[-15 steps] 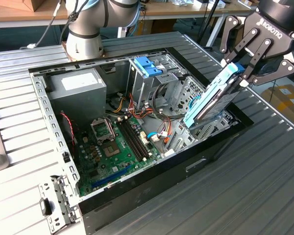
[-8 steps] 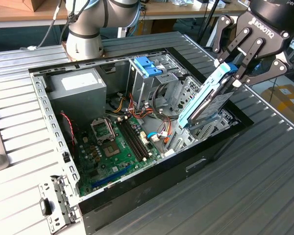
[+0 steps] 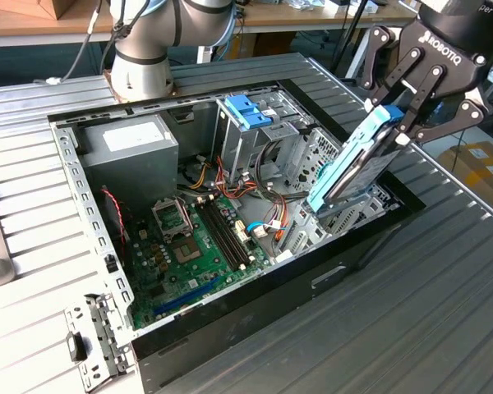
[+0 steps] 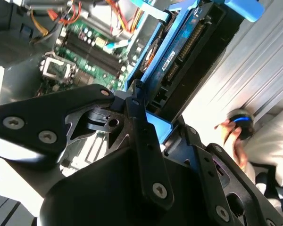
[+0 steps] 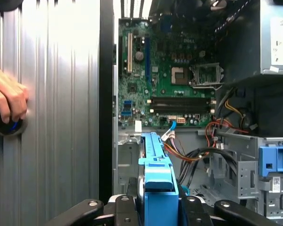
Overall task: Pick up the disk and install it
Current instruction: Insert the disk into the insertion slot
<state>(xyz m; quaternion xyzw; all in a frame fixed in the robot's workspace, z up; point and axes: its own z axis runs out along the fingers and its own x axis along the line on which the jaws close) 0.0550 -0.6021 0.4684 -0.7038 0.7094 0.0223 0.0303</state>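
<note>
Blue-railed disk hangs tilted, its upper end clamped inside the closed claw

In the matt black claw, the disk is dull grey metal with smooth blue plastic rails; below the claw, the table is ribbed, brushed metal.
</note>
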